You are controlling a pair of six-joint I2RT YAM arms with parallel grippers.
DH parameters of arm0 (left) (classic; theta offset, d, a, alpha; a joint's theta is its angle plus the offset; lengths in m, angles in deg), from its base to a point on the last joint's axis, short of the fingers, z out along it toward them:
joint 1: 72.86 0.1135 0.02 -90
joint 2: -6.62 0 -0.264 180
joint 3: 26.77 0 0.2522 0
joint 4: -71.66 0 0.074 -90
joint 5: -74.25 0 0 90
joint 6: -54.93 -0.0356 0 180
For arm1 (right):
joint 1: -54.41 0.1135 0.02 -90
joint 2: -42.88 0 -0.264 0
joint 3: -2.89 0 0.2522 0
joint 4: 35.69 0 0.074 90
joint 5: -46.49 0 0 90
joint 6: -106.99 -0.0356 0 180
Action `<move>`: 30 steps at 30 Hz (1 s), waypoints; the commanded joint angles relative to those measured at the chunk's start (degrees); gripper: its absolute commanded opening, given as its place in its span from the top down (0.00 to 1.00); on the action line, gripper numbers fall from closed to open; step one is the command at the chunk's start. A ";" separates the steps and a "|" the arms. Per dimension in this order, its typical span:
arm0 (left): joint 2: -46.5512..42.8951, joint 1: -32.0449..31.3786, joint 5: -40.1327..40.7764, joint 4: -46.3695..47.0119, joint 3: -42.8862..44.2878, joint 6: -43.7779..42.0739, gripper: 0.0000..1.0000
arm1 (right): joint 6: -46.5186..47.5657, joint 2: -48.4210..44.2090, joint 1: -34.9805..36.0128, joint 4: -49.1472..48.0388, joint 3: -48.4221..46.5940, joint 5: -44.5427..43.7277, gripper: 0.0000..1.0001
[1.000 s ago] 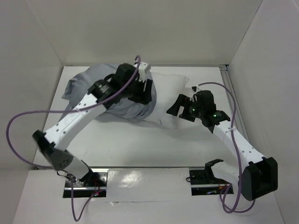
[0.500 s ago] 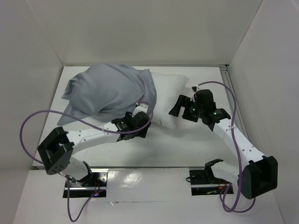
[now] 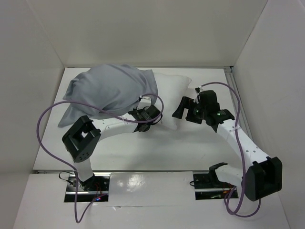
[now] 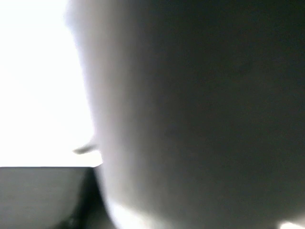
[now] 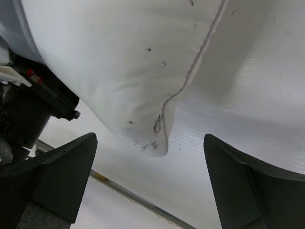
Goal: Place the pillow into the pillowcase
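Observation:
The grey pillowcase (image 3: 109, 90) lies at the back left with the white pillow (image 3: 174, 90) partly inside it; the pillow's right end sticks out. My left gripper (image 3: 148, 116) sits low at the pillowcase's near hem, where grey cloth meets pillow, shut on the hem. In the left wrist view blurred grey cloth (image 4: 200, 119) fills the right two thirds of the picture, with part of a black jaw showing at the lower left. My right gripper (image 3: 179, 109) is open beside the pillow's near right corner. That smudged corner (image 5: 157, 140) hangs just ahead of my right gripper (image 5: 152, 186), between its fingers and untouched.
White walls close in the table (image 3: 143, 148) on the left, back and right. The left arm's purple cable (image 3: 47, 114) loops over the table's left side. The left arm's black wrist (image 5: 33, 109) shows just past the pillow. A metal strip (image 5: 128, 193) runs along the table's near edge.
My left arm swung down off the top of the pillow to its near side, then reached into the pillowcase's hem, where its gripper opened wide and shut. The right arm has stayed put.

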State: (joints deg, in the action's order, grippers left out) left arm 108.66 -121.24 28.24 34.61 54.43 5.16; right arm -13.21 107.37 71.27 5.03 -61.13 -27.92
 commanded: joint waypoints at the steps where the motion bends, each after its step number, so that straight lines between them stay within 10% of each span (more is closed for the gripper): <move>1: -1.83 0.66 6.02 -4.57 1.99 2.84 1.00 | 2.59 3.35 -0.34 0.29 -2.39 3.28 0.00; 7: -7.64 -3.02 2.34 -6.42 2.69 0.47 1.00 | 5.76 11.61 0.28 -1.21 -4.40 10.24 0.00; 9: -9.65 -4.70 -2.90 -5.99 5.06 -1.37 1.00 | 5.24 13.99 0.28 -6.02 -3.71 12.43 0.29; 11: -9.67 -6.98 -11.23 -5.46 10.74 -4.27 1.00 | 2.43 18.10 0.28 -12.85 -4.84 19.33 0.88; 12: -9.67 -7.60 -14.60 -5.45 13.48 -6.37 1.00 | 1.73 20.30 0.80 -14.81 -5.98 23.65 0.99; 21: -11.07 -7.35 -50.97 -8.70 42.41 -17.29 1.00 | -3.47 21.65 0.01 -23.70 -6.88 31.78 1.00; 30: -9.22 -0.57 -57.26 -17.75 57.01 -15.19 1.00 | -0.93 6.28 0.01 -8.47 -4.94 22.65 1.00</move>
State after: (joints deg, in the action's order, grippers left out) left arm 102.47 -120.19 -18.31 3.20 104.42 -10.73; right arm -17.01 119.85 70.00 -11.26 -66.66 -1.06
